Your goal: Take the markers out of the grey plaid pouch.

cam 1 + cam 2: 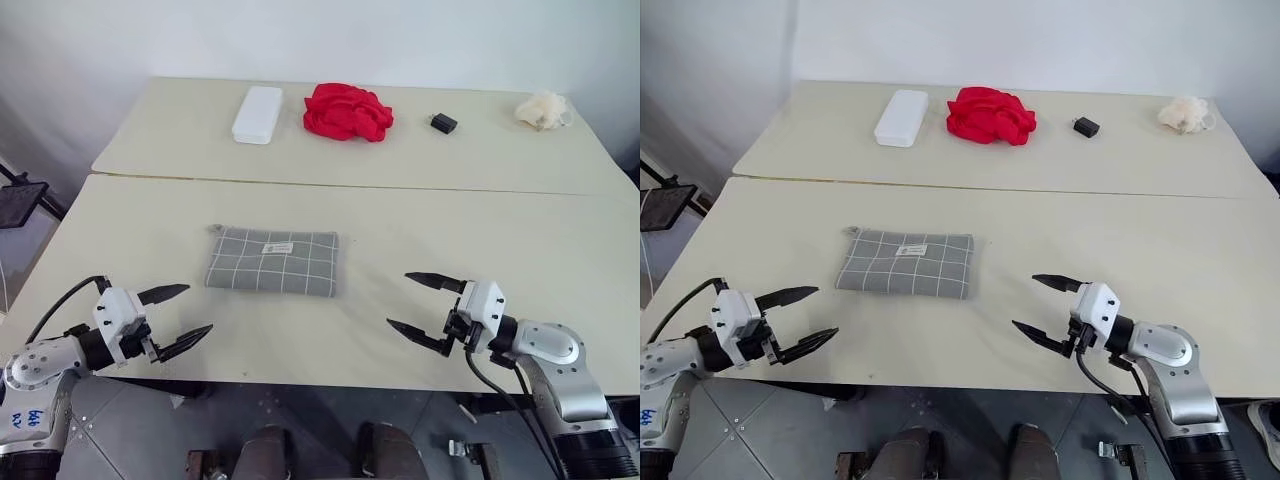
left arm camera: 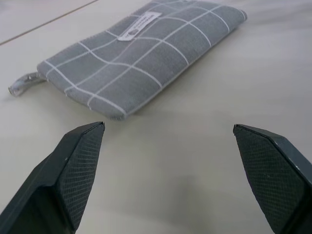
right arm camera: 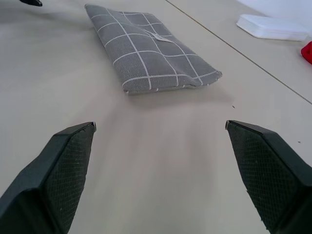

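- Pale counter (image 1: 560, 250) against a white wall, two slabs meeting at a seam.
- Grey plaid pouch (image 1: 272, 261) flat on the near slab, between both arms, closed; markers presumably inside, unseen.
- Left gripper (image 1: 181, 312) and right gripper (image 1: 419, 302) flanking it, jaws spread wide, grasping nothing, likely poised to pin and open.
- Farther back: white box (image 1: 258, 114), red cloth (image 1: 346, 111), small black block (image 1: 443, 123), pale fluffy tuft (image 1: 543, 109).
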